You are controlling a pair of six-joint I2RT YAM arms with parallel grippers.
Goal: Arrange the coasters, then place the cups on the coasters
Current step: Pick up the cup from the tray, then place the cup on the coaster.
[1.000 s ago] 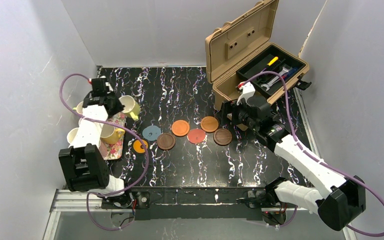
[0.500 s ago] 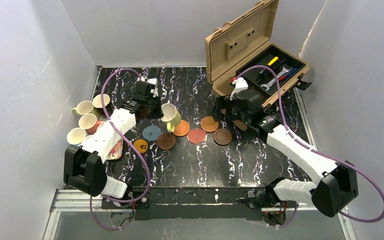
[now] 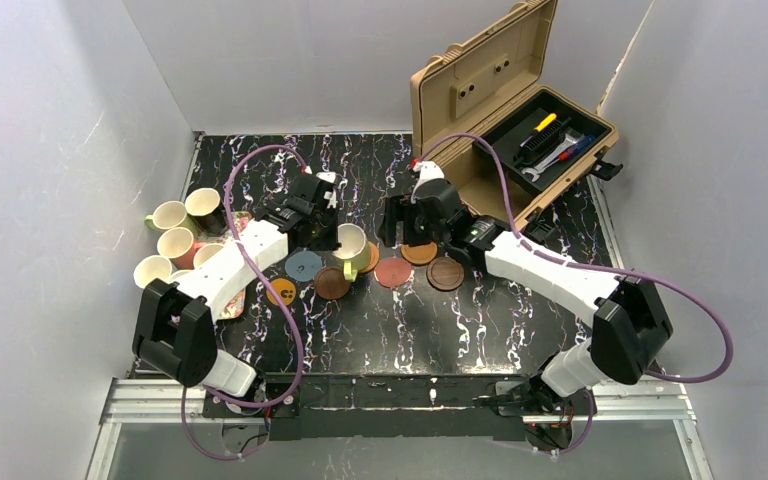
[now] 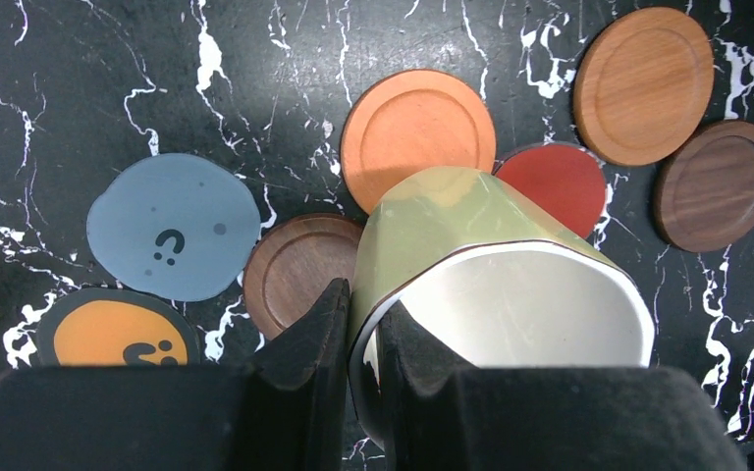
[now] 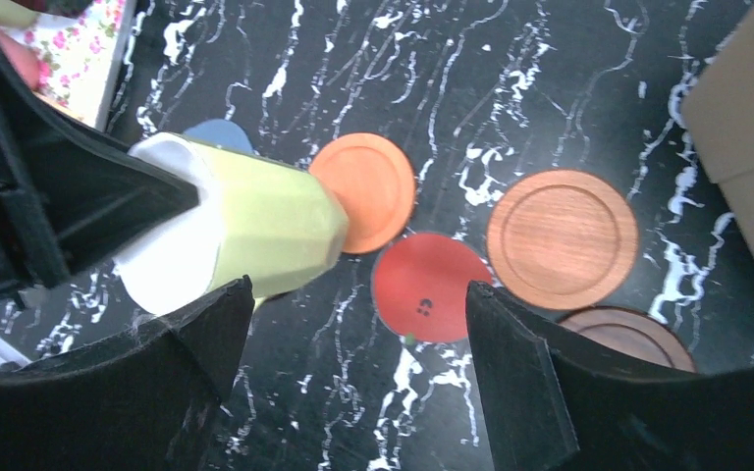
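My left gripper (image 4: 363, 324) is shut on the rim of a lime cup (image 4: 471, 245), one finger inside and one outside, holding it tilted over the row of coasters. Below it lie a grey-blue coaster (image 4: 174, 239), an orange one with a dark ring (image 4: 118, 334), a dark brown one (image 4: 299, 275), an orange one (image 4: 417, 137), a red one (image 4: 560, 182), an orange-brown wooden one (image 4: 643, 83) and another dark brown one (image 4: 715, 184). My right gripper (image 5: 358, 334) hangs open just right of the lime cup (image 5: 255, 221), above the red coaster (image 5: 430, 285).
Several more cups (image 3: 170, 215) stand at the far left around the floral tray (image 3: 230, 300). An open tan toolbox (image 3: 510, 110) with tools sits at the back right. White walls close in both sides.
My left arm has carried the lime cup from the tray area rightward over the coasters. My right arm has swung left from the toolbox toward the cup, its jaws narrowing slightly.
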